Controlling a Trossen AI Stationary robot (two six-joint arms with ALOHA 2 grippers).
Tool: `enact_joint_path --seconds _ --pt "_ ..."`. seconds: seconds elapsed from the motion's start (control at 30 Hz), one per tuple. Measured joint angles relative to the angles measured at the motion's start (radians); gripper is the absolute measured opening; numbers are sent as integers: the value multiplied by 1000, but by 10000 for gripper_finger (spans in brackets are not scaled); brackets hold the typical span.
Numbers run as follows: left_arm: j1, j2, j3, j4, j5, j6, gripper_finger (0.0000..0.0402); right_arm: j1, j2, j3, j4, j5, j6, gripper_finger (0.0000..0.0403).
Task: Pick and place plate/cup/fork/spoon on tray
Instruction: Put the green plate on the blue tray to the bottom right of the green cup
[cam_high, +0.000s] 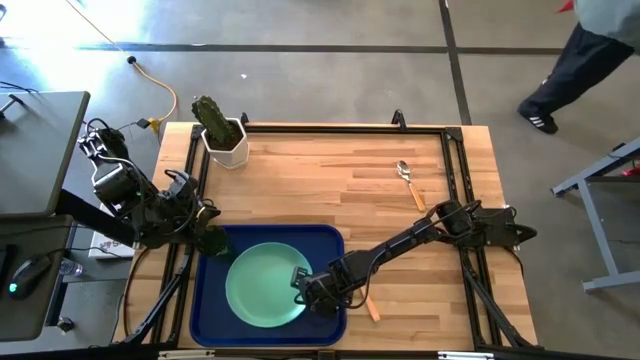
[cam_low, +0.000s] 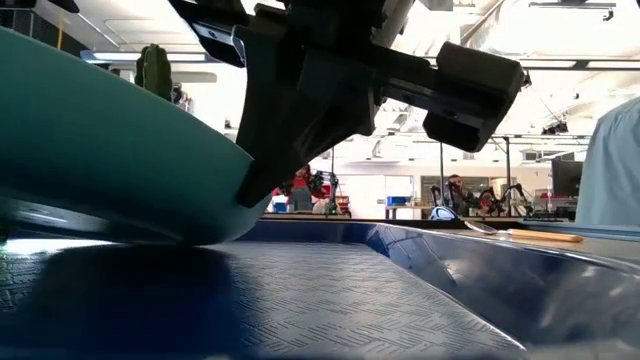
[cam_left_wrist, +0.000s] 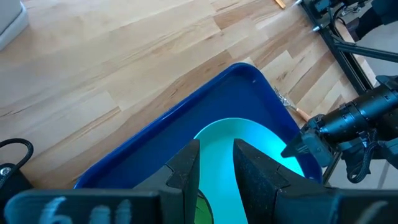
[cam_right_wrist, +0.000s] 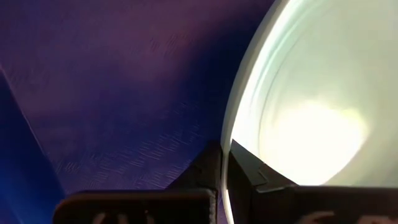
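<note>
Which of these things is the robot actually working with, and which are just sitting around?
Part of the job:
- plate, right gripper shut on its rim
- tray
- cup, in left gripper
- spoon
- fork, beside tray

Just there:
- potted cactus
- yellow cable on floor
- person walking past

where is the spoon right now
In the high view the orange-handled silver spoon lies on the bare wooden table, toward its far right, outside the dark blue rectangular tray and just beyond the right arm's elbow.
</note>
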Motion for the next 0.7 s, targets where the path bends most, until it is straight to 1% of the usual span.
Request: enact_joint_path --seconds 0.17,0.43,0.7 --pt "0 0 0 0 0 0 85 0 0 0 0 4 26 6" --pt "0 0 0 1 0 -6 85 0 -2 0 -1 6 44 40" --pt "0 0 0 1 0 -8 85 0 -2 0 -1 11 44 43"
